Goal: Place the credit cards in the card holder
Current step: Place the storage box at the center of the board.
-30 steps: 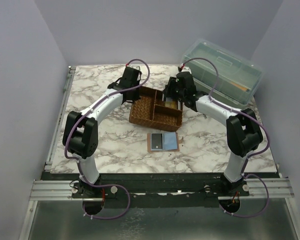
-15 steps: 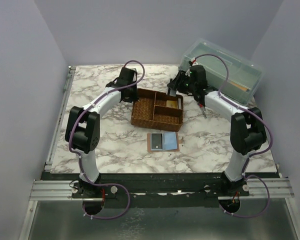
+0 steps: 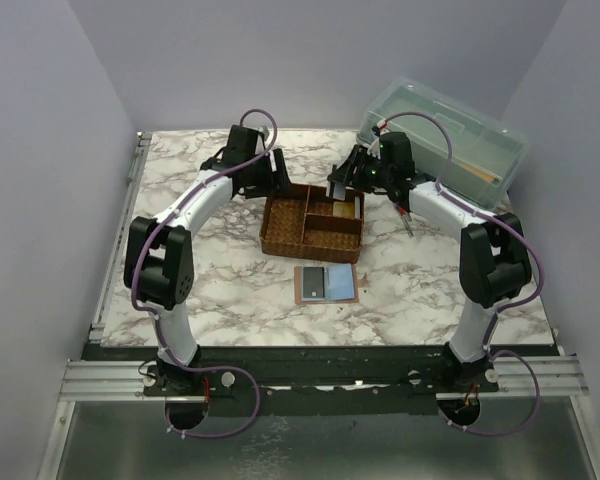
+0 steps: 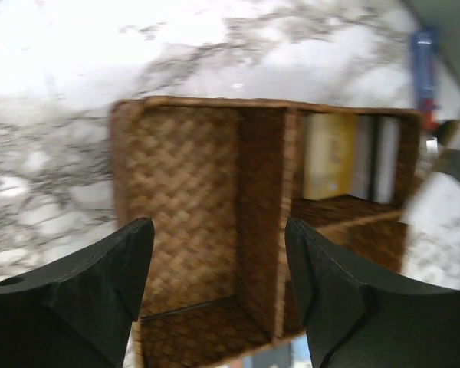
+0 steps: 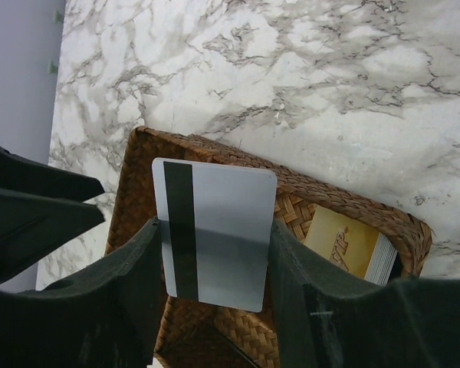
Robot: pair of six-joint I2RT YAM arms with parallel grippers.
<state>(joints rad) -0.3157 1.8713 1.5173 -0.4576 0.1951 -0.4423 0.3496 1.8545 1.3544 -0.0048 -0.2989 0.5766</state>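
The card holder (image 3: 326,284) lies open on the marble, in front of the woven tray (image 3: 280,232). My right gripper (image 3: 342,187) (image 5: 215,230) hangs over the tray's back right, shut on a grey credit card (image 5: 222,207) with a black stripe; it holds the card upright by its two long edges. More credit cards (image 5: 343,247) (image 4: 330,157), a yellowish one facing out, stand stacked in the tray's back right compartment. My left gripper (image 3: 268,178) (image 4: 217,230) is open with nothing between its fingers, just behind the tray's back left corner.
A translucent green box (image 3: 445,140) stands at the back right, close behind the right arm. A red pen (image 3: 404,217) lies right of the tray, and a blue pen (image 4: 423,65) shows at the edge of the left wrist view.
My left gripper has opened and drawn back from the tray's left rim. The right gripper rose off the tray with the grey card, then held still.
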